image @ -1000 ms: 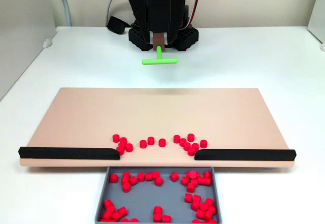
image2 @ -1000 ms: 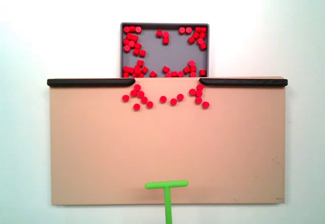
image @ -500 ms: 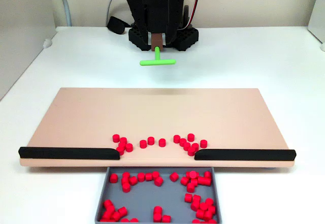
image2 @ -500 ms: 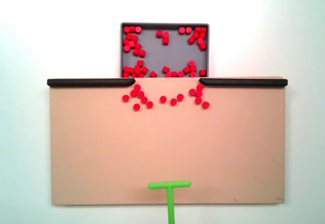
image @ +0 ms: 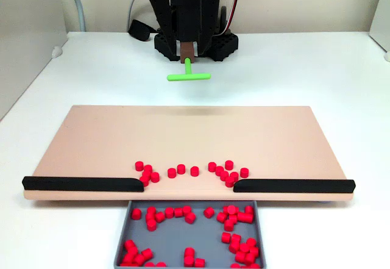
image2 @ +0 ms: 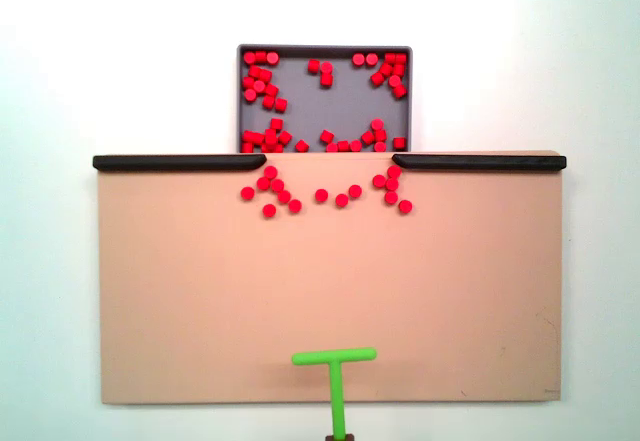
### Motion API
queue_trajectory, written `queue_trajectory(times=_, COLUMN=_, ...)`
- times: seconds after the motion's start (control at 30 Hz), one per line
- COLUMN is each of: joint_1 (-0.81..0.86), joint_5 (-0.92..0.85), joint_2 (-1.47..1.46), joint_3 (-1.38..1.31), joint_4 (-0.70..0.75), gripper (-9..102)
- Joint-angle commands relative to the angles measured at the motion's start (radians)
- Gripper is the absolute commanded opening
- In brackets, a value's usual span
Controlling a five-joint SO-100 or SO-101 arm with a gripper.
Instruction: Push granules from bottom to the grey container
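Gripper point(image: 188, 52) pinches the stem of the green T-pusher point(image: 188, 75), crossbar forward, stem running back toward the arm base, so the bar meets the granules broadside. In a fixed view from above, the crossbar hangs over the near edge of the tan board point(image2: 200, 301), well apart from the loose granules point(image2: 322, 195). These lie in a shallow arc at the gap between the two black strips point(image2: 175, 162), just short of the grey container point(image2: 325, 101), which already holds many.

Red granules point(image2: 322, 195): loose arc on board by gap; rest scattered in shallow grey container point(image2: 324, 106).
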Motion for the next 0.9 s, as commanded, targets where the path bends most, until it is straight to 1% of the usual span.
queue_trajectory(times=0.0, joint_1=0.009, joint_5=0.008, joint_2=-0.012, joint_3=-0.028, joint_4=-0.031, gripper=0)
queue_trajectory(times=0.5, joint_1=-0.002, joint_5=0.049, joint_2=-0.181, joint_3=-0.029, joint_4=-0.196, gripper=0)
queue_trajectory(times=0.87, joint_1=-0.015, joint_5=0.043, joint_2=-0.241, joint_3=-0.083, joint_4=-0.201, gripper=0)
